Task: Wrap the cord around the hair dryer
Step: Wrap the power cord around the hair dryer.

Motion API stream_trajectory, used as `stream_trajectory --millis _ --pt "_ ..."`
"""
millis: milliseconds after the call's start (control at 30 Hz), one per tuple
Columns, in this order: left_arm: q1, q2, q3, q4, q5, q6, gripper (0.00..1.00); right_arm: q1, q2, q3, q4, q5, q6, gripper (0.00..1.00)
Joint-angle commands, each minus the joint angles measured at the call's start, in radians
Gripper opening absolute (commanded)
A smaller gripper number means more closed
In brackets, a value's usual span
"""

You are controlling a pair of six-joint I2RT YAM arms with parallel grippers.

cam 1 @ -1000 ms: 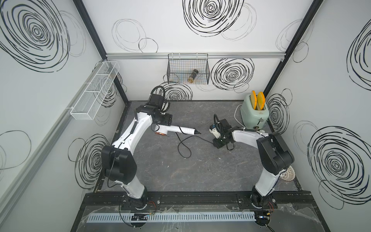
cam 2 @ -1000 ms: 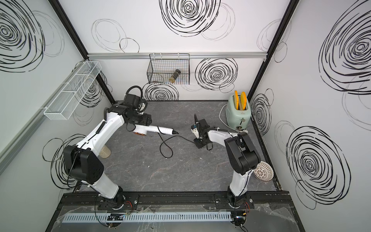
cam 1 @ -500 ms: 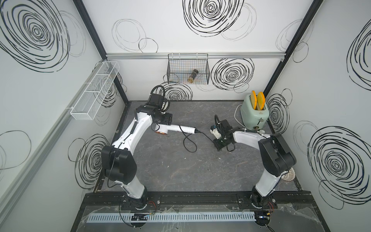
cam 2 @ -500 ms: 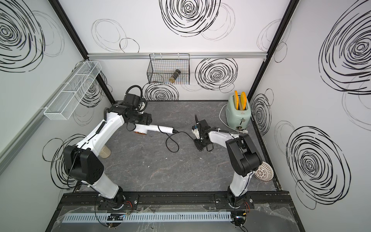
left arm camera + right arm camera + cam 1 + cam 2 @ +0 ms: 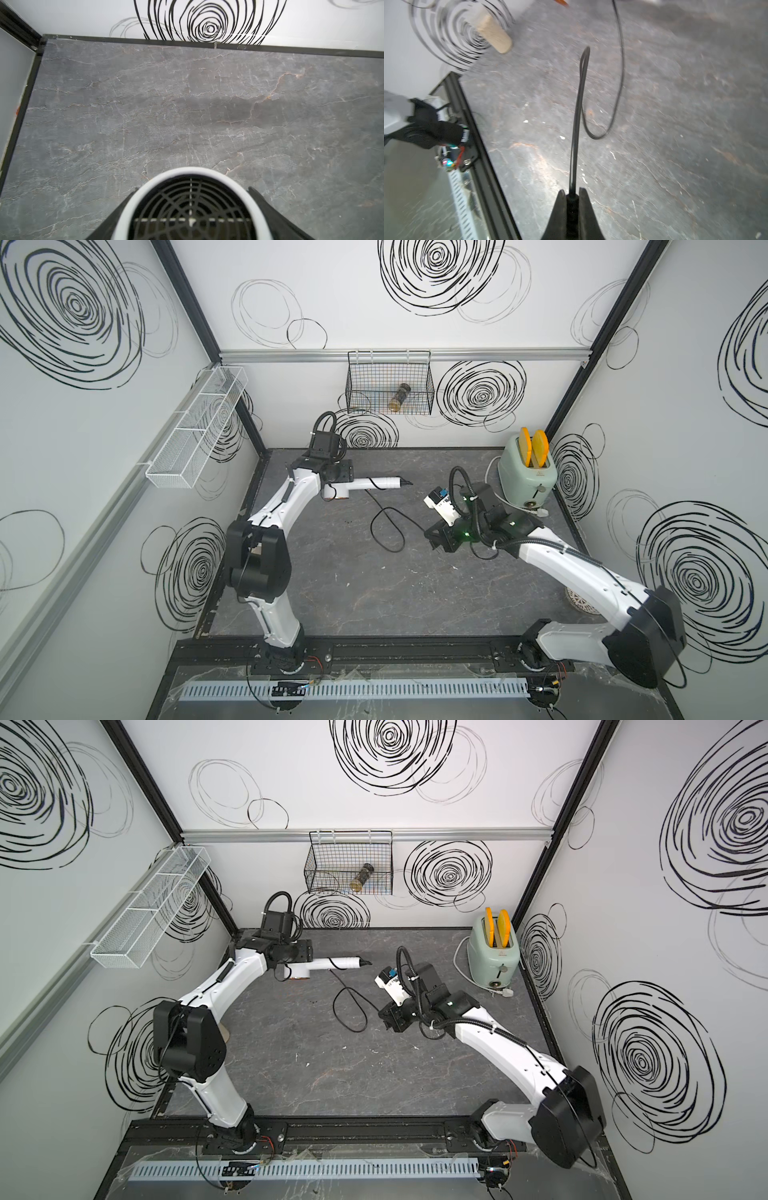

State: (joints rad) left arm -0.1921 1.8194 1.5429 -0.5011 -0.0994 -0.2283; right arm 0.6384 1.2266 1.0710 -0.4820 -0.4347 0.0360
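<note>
Left arm holds the dryer level at the back left of the table; right arm pinches the cord.

The hair dryer (image 5: 380, 483) sits in the left gripper (image 5: 190, 196), whose jaws stand wide, one on each side of the round head, gripping it. The rear grille faces the wrist camera. In both top views the long white handle lies about level, with its long axis roughly along the back wall. Its free end points toward the side where the toaster (image 5: 527, 472) stands. The cord (image 5: 577, 104) leaves that handle end, passes around the handle, drops from about its middle to the grey tabletop (image 5: 374, 601) and lies there in one loose loop. From the loop it rises to the right gripper (image 5: 572, 194), near the table's middle. Those jaws are closed almost fully, nipping the cord's thick black end. I cannot tell whether that end is the plug.
</note>
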Motion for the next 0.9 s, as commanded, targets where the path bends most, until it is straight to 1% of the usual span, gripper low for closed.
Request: stream_trajectory --millis 0,67,133,233,300,433,500,533,600,667,733,767,800,833,867 --pt "-0.043 0.009 0.031 0.081 -0.029 -0.007 0.0 0.024 -0.082 0.086 -0.017 -0.084 -0.021 0.0" --pt "-0.068 0.01 0.041 0.046 -0.029 0.04 0.0 0.023 -0.111 0.122 0.021 -0.056 -0.023 0.0" --pt "-0.091 -0.016 0.014 0.029 -0.019 0.082 0.0 0.006 -0.107 0.18 0.035 -0.006 -0.042 0.0" --pt "-0.101 -0.092 -0.068 0.014 0.051 0.13 0.0 -0.038 -0.029 0.288 0.016 0.066 -0.088 0.0" --pt "-0.105 -0.154 -0.119 -0.012 0.109 0.174 0.0 -0.075 0.036 0.333 0.034 0.088 -0.11 0.0" --pt "-0.122 -0.243 -0.156 -0.118 0.214 0.275 0.0 -0.158 0.154 0.393 0.079 0.118 -0.124 0.0" --pt "-0.122 -0.283 -0.158 -0.163 0.314 0.319 0.0 -0.206 0.216 0.407 0.109 0.142 -0.125 0.0" --pt "-0.121 -0.299 -0.156 -0.171 0.359 0.323 0.0 -0.225 0.246 0.414 0.114 0.15 -0.127 0.0" --pt "-0.112 -0.324 -0.144 -0.174 0.485 0.324 0.0 -0.26 0.306 0.416 0.127 0.154 -0.128 0.0" --pt "-0.09 -0.333 -0.124 -0.15 0.638 0.292 0.0 -0.285 0.358 0.407 0.134 0.151 -0.128 0.0" --pt "-0.054 -0.334 -0.116 -0.081 0.784 0.217 0.0 -0.293 0.394 0.386 0.134 0.148 -0.125 0.0" --pt "-0.035 -0.335 -0.118 -0.024 0.846 0.15 0.0 -0.292 0.404 0.364 0.137 0.146 -0.126 0.0" --pt "-0.016 -0.335 -0.123 0.045 0.883 0.073 0.0 -0.291 0.411 0.342 0.138 0.143 -0.127 0.0" --pt "0.001 -0.335 -0.134 0.117 0.903 -0.002 0.0 -0.291 0.412 0.321 0.14 0.142 -0.126 0.0" --pt "0.023 -0.334 -0.151 0.205 0.922 -0.102 0.0 -0.291 0.41 0.294 0.143 0.139 -0.121 0.0"
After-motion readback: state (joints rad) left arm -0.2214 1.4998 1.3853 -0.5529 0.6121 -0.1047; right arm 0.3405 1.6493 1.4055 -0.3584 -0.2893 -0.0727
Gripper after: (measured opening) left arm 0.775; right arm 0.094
